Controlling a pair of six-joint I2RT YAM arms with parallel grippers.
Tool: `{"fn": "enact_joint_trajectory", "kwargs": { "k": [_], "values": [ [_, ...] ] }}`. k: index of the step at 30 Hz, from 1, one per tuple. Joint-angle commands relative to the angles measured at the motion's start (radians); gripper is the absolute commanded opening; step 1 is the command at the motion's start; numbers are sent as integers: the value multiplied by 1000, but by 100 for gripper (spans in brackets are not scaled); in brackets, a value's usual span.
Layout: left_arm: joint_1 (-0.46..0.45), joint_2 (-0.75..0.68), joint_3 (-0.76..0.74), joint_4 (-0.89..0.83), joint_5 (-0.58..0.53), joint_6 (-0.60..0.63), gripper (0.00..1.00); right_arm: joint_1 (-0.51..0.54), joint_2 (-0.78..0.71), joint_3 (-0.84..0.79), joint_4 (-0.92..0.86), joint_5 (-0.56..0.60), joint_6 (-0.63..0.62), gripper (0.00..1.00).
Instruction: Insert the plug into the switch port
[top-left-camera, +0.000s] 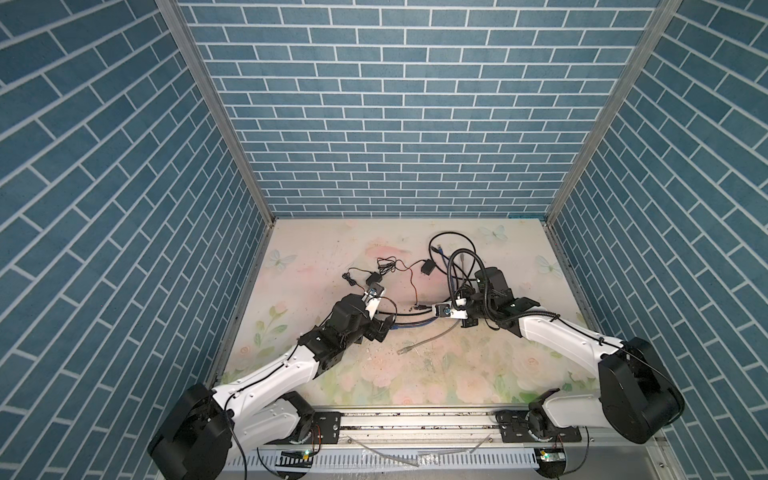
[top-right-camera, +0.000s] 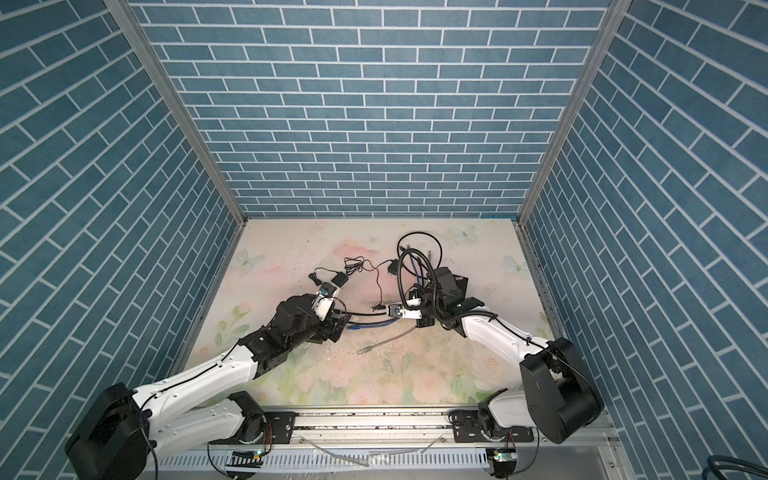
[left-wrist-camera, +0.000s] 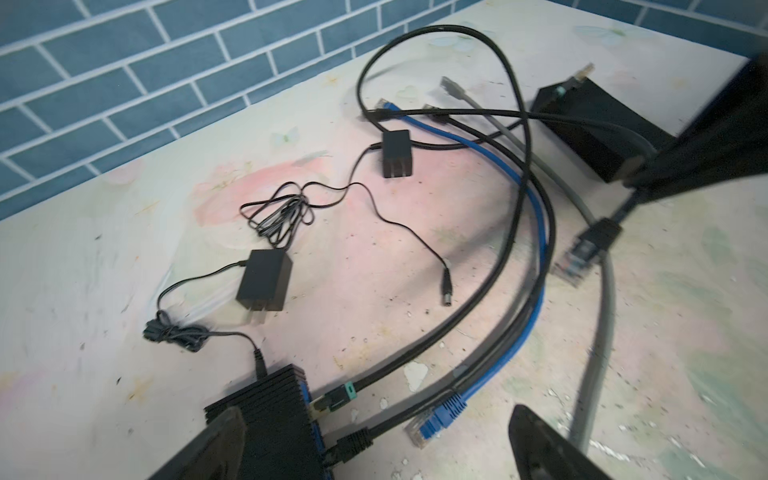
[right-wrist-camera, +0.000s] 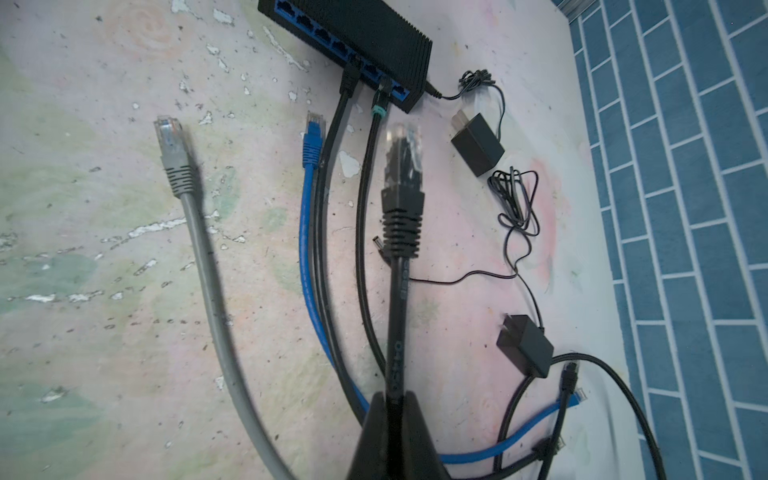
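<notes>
The switch (right-wrist-camera: 374, 33) is a black ribbed box with a row of blue ports; in the left wrist view the switch (left-wrist-camera: 270, 419) sits by one finger. My right gripper (right-wrist-camera: 392, 405) is shut on a black cable a short way behind its plug (right-wrist-camera: 403, 166). The plug has a black boot and a clear tip. It hangs above the table, pointing toward the switch and well short of it. That plug (left-wrist-camera: 586, 253) also shows in the left wrist view. My left gripper (left-wrist-camera: 374, 444) is open and holds nothing. Two other plugs sit in ports: a black one (right-wrist-camera: 349, 81) and a green-collared one (right-wrist-camera: 380, 102).
A loose blue plug (right-wrist-camera: 312, 133) and a grey plug (right-wrist-camera: 172, 153) lie in front of the switch; the grey one (top-left-camera: 403, 351) shows in both top views. Two black power adapters (left-wrist-camera: 264, 282) (left-wrist-camera: 397, 153), a barrel connector (left-wrist-camera: 446, 291) and a second black box (left-wrist-camera: 598, 129) lie among tangled cables.
</notes>
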Motion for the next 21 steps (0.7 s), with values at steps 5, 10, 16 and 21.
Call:
{"fn": "enact_joint_trajectory", "kwargs": {
  "k": [5, 10, 16, 21],
  "values": [
    [-5, 7, 51, -56, 210, 222, 100, 36, -25, -31, 61, 19, -66, 0],
    [-5, 86, 125, -104, 252, 280, 99, 71, -25, -33, 76, 44, -95, 0],
    [-4, 138, 153, -63, 368, 342, 99, 111, -30, -40, 89, 75, -119, 0],
    [-4, 157, 173, -73, 397, 371, 91, 126, -37, -50, 103, 81, -120, 0]
  ]
}}
